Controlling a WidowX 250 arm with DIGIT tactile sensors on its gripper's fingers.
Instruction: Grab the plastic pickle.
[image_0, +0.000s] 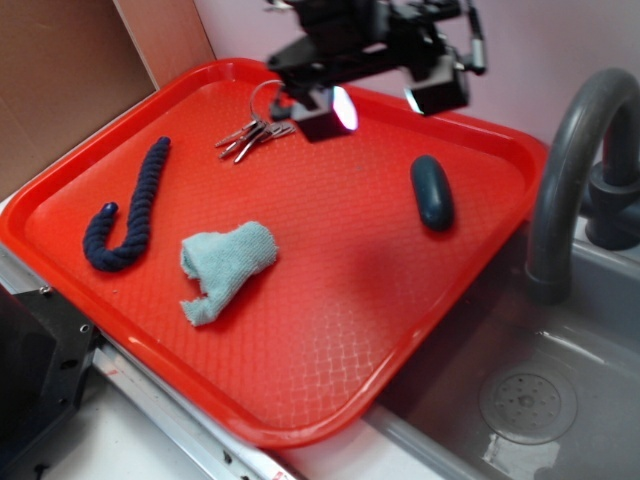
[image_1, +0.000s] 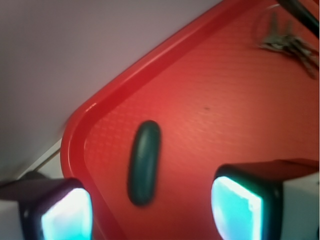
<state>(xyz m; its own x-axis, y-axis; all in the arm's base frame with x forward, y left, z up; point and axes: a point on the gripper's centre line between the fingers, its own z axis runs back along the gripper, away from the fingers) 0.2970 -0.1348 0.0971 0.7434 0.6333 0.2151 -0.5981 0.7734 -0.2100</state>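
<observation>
The plastic pickle (image_0: 432, 192) is a dark blue-green capsule lying flat on the red tray (image_0: 330, 330), near its right rim. My gripper (image_0: 385, 103) hangs in the air above the tray's far side, up and left of the pickle, open and empty. In the wrist view the pickle (image_1: 144, 162) lies lengthwise below and between my glowing pads (image_1: 237, 206), a little nearer the left one, beside the tray's curved rim (image_1: 75, 135). Nothing touches the pickle.
A navy twisted rope (image_0: 128, 211) lies on the tray's left side, a crumpled pale blue cloth (image_0: 225, 265) near the middle, and a bunch of keys (image_0: 253, 135) at the back. A grey faucet (image_0: 570, 160) and sink (image_0: 520, 400) stand right of the tray.
</observation>
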